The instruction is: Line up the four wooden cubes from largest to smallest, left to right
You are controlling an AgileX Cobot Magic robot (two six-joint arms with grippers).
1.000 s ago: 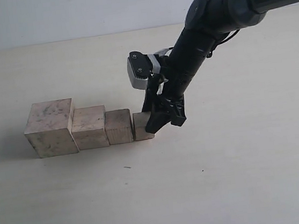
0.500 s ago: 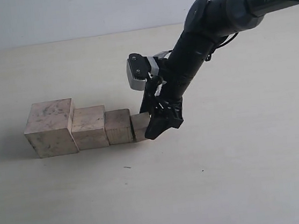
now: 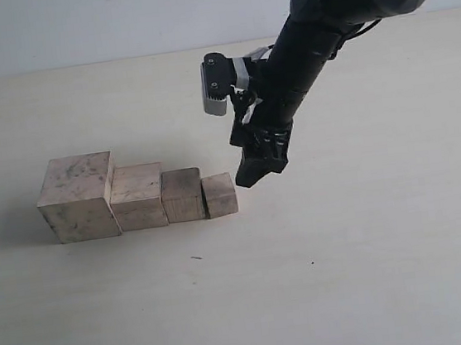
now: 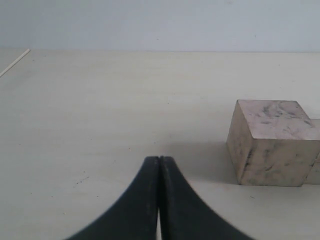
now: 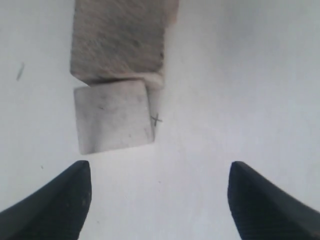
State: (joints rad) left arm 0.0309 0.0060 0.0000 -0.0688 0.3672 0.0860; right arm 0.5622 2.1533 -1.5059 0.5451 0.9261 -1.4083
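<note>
Four wooden cubes stand in a touching row on the table. From the left: the largest cube [image 3: 77, 197] with dark smudges, the second cube [image 3: 138, 196], the third cube [image 3: 182, 195] and the smallest cube [image 3: 220, 194]. My right gripper [image 3: 260, 165] hangs open just right of and above the smallest cube, holding nothing. Its wrist view shows the smallest cube [image 5: 113, 117] beyond the spread fingertips [image 5: 60, 200], against the third cube [image 5: 120, 40]. The left gripper [image 4: 159, 165] is shut and empty; the largest cube [image 4: 272, 142] sits apart from it. The left arm is out of the exterior view.
The pale table [image 3: 350, 275] stretches bare on all sides of the row. A light wall [image 3: 113, 19] stands behind the far edge. The right arm [image 3: 336, 2] slants down from the upper right.
My right gripper pushed the smallest cube left against the third cube, then lifted up and to the right, away from it. The other three cubes stayed put.
</note>
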